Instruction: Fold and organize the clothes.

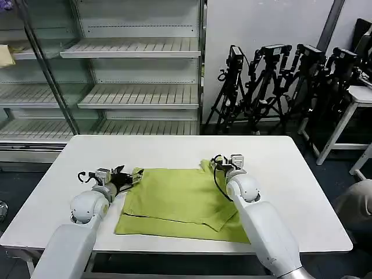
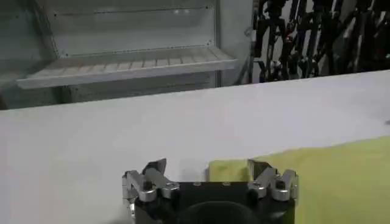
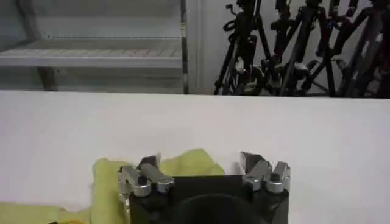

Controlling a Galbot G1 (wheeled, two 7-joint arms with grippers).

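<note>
Head view: T-shirt (image 1: 177, 200) lies partly folded at table (image 1: 52, 186) centre. Left gripper (image 1: 129, 176) and right gripper (image 1: 224, 164), fingers spread, flank far corners. Next: pinch both corners.

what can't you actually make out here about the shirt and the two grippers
- T-shirt, head view: its near right corner is covered by the right arm.
- Left gripper, left wrist view: open over the shirt's far left corner; its own body hides whether the fingertips touch the cloth.
- Right gripper, right wrist view: open over the far right corner; contact is likewise hidden.
- Neckline: not discernible anywhere.
</note>
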